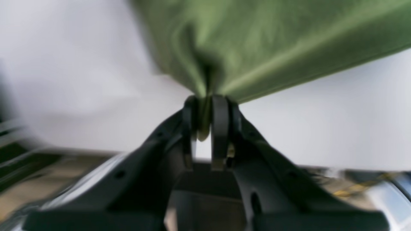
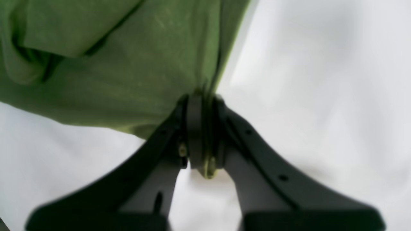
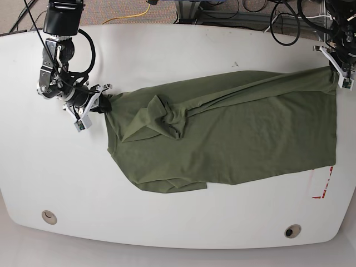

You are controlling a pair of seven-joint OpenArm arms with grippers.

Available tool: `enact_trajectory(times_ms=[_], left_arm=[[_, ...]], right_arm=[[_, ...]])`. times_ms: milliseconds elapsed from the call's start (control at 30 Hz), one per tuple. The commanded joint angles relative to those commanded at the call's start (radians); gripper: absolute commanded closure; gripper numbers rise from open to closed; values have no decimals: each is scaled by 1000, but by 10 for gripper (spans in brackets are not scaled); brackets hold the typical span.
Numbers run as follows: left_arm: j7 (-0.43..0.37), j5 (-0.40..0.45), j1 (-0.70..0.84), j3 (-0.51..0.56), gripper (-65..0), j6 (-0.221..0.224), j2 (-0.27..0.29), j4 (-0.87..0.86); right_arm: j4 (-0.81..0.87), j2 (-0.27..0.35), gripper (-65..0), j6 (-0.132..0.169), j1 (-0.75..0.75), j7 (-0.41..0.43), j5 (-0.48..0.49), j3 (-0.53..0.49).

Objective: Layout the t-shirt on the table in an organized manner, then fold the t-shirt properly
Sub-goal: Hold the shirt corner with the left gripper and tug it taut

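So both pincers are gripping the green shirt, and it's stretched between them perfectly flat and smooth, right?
Not quite. Both the left pincer and the right pincer do grip the t-shirt, but the base view shows it is not smooth: cloth is bunched in a crumpled fold near the middle.

The scene is viewed from overhead in the base view, looking straight down so that nearly the whole bench (image 3: 178,50) is taken in from well above; each wrist view is taken from just behind its own jaws, looking along them at very close range and blurred; the left gripper (image 1: 205,109) is seen against the bench with floor at the frame's lower corners; the right gripper (image 2: 202,106) is seen against bare bench; the t-shirt (image 3: 233,133) is shared by all three views, one pinched end appearing in each wrist view.
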Motion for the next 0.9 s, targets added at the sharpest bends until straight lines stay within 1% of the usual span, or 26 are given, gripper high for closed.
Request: enact_trajectory(times_ms=[67,100,200,400,500,733,767,800,867,900], left_arm=[[18,2,-26,-8,-60,0,-11,2],[26,2,-40,-8,-60,0,-29,2],[28,3,-66,0,-60,0,-52,0],[28,8,-132,38,-61,0,-58,-3],[29,8,-150,41,-61,0,-58,-20],[29,8,-129,40,-65,0,-58,-60],[29,8,-117,40,-74,0,-58,-66],[26,8,-106,40,-96,0,-58,-74],[25,6,-95,40,-150,0,-57,-83],[25,6,-95,38,-192,0,-55,-86]], right_arm=[[0,-2,-49,0,0,0,0,0],[0,-2,-49,0,0,0,0,0],[2,-2,-49,0,0,0,0,0],[12,-2,-49,0,-2,0,0,0],[17,-2,-49,0,-2,0,0,0],[38,0,-49,0,-2,-2,-2,0],[38,0,-49,0,-2,-2,-3,0],[43,0,-49,0,-2,-2,-3,0],[46,0,-49,0,-2,-2,-5,0],[52,2,-51,0,0,-2,-5,0]])
